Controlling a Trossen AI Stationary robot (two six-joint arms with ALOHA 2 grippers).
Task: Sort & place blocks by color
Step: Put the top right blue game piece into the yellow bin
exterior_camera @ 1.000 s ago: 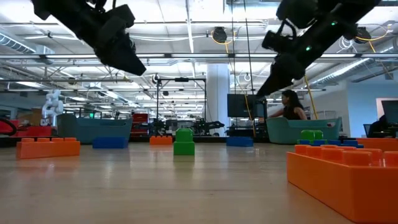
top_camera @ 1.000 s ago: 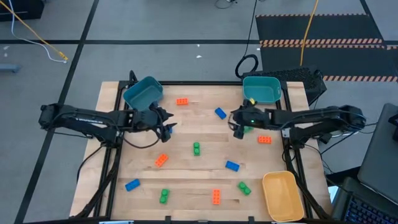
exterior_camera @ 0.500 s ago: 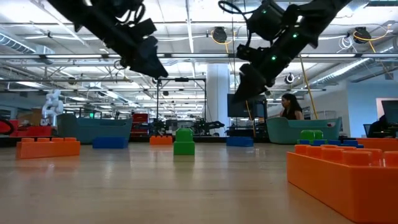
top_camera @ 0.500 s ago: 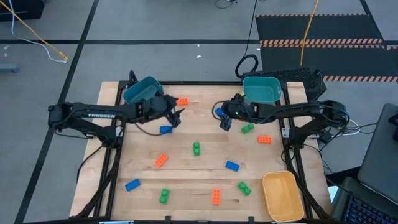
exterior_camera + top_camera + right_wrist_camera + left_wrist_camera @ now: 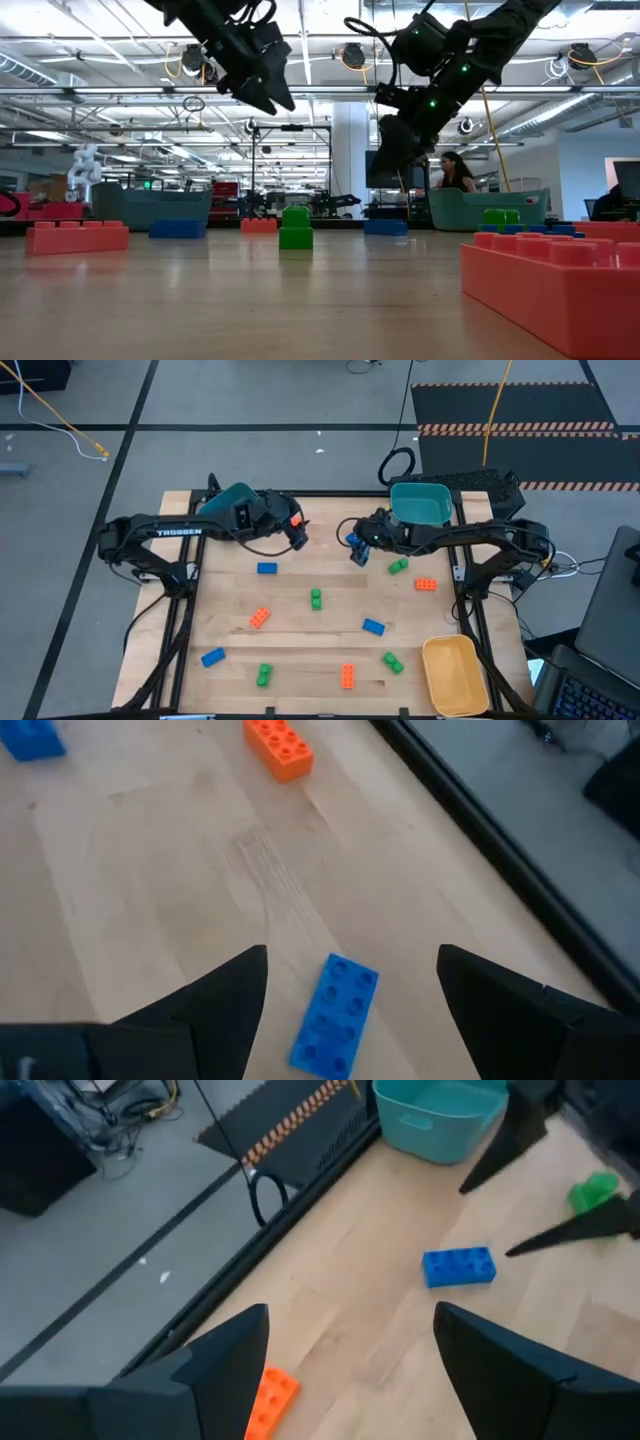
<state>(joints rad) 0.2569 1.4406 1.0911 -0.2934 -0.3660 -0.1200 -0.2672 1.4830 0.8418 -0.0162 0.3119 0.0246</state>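
Note:
Orange, green and blue blocks lie scattered flat on the wooden table (image 5: 300,650). My left gripper (image 5: 297,536) hangs open in the air at the far middle, just beside an orange block (image 5: 293,520) that shows low between its fingers (image 5: 270,1398). My right gripper (image 5: 357,553) hangs open over a blue block (image 5: 335,1017), whose end peeks out beside it (image 5: 351,540). The two grippers face each other, a short way apart. Another blue block (image 5: 266,568) lies nearer the front, and a green block (image 5: 398,566) lies to the right of my right gripper's fingers.
A teal bin (image 5: 222,506) stands at the far left under my left arm, another teal bin (image 5: 420,502) at the far right, and a yellow bin (image 5: 449,675) at the near right corner. More blocks (image 5: 316,598) (image 5: 373,626) (image 5: 259,617) dot the middle and front.
My left gripper has risen and swung toward the far edge and the right, leaving the blue block in plain view on the table where it had stood. My right gripper has gone left and slightly toward the far edge, away from the green block and over the blue one.

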